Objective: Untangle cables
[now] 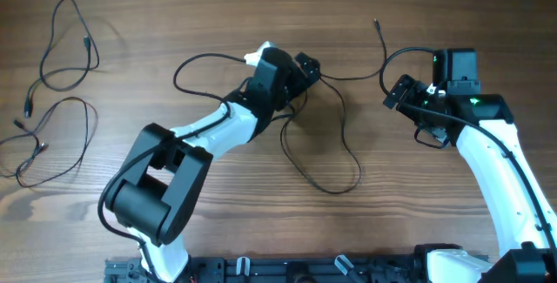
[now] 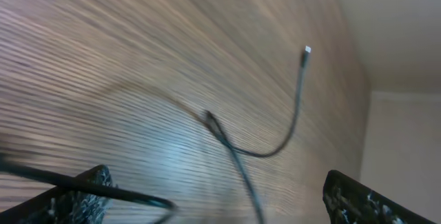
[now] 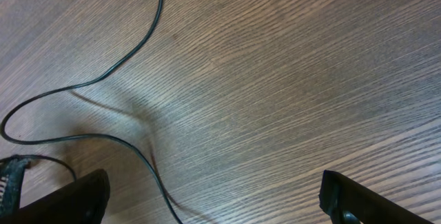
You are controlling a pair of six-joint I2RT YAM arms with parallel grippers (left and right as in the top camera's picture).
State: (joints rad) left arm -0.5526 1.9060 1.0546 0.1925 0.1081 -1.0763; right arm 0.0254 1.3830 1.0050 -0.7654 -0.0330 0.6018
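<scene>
Thin black cables lie on the wooden table. One long cable [image 1: 335, 148] loops through the middle, and its plug end [image 1: 377, 23] points to the back right. My left gripper [image 1: 308, 65] hovers over this cable near the table's centre, open. In the left wrist view the cable [image 2: 242, 163] runs between the spread fingers, its plug tip [image 2: 307, 49] farther off, and another strand [image 2: 131, 195] crosses the left finger [image 2: 88, 198]. My right gripper [image 1: 397, 94] stands open at the right. A cable strand [image 3: 148, 160] passes by its left finger [image 3: 69, 200].
Two separate thin cables lie at the far left, one looped at the back [image 1: 68, 50] and one nearer the front [image 1: 54, 139]. Thicker black cables run along each arm. The base rail [image 1: 287, 270] borders the table's front edge.
</scene>
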